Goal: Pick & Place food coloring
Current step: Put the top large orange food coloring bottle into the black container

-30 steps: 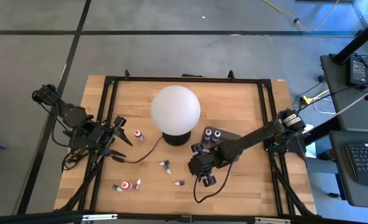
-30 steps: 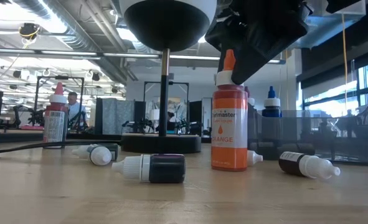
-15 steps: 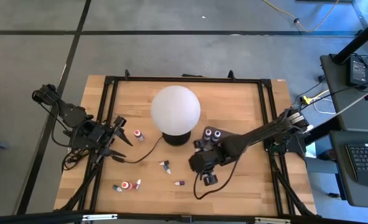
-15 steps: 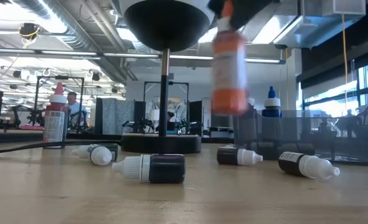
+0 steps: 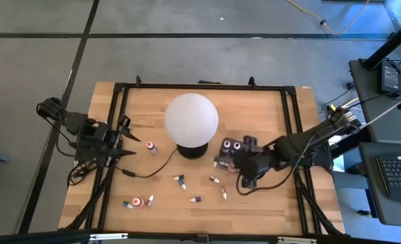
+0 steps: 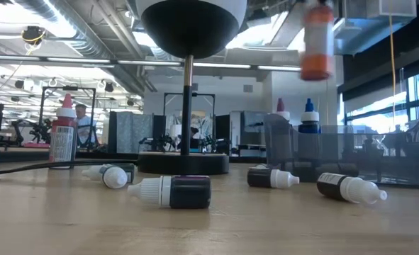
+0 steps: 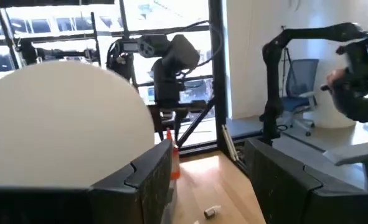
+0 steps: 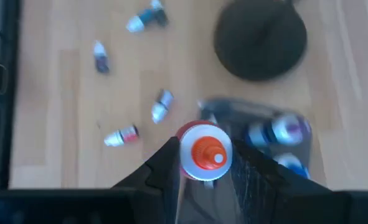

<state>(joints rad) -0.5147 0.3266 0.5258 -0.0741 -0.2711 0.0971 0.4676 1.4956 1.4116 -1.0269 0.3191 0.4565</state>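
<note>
While right gripper point(image 8: 203, 180) pinches 1 orange bottle point(image 8: 203, 151) over tray point(image 5: 249, 146) w/ 2 bottles, 9 lie loose; left gripper point(image 5: 123, 139) open, empty.

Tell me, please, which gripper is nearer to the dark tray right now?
The right. The right gripper holds the orange bottle in the air right at the dark tray beside the globe lamp. The left gripper waits open at the table's left edge, far from it.

My two dark jointed arms, matte black housings, black cables trailing, my left gripper point(image 5: 123, 140) with slim pointed black fingers
</note>
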